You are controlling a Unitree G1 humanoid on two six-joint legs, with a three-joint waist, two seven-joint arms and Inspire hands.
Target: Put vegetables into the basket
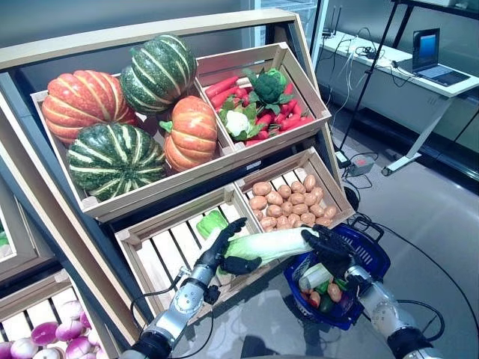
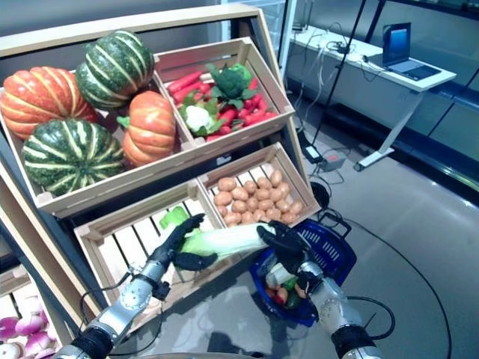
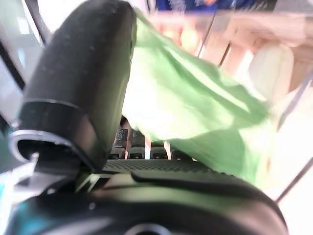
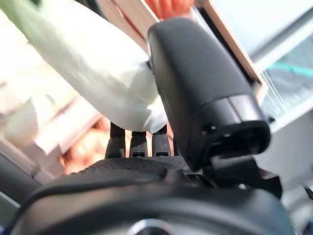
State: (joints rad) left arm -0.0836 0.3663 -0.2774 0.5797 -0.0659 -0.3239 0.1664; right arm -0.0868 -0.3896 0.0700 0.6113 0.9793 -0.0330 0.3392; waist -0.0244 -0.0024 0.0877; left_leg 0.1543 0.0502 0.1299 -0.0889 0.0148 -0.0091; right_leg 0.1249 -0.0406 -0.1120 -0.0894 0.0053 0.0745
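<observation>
1. Wooden shelf [image 1: 56,224] fills my view, with a grey floor [image 1: 441,217] and a white desk [image 1: 389,63] behind it.
2. I see one long cabbage [image 1: 269,243] held level between both hands, above the front edge of the lower left crate [image 1: 161,250].
3. My left hand [image 1: 224,250] has fingers and thumb spread round its leafy green end.
4. My right hand [image 1: 329,243] has fingers and thumb curled round its pale white end.
5. One blue basket [image 1: 370,258] sits just below the right hand, with a few vegetables inside.
6. I count four pumpkins [image 1: 112,157]: two orange, two green.
7. One crate holds many potatoes [image 1: 288,198].
</observation>
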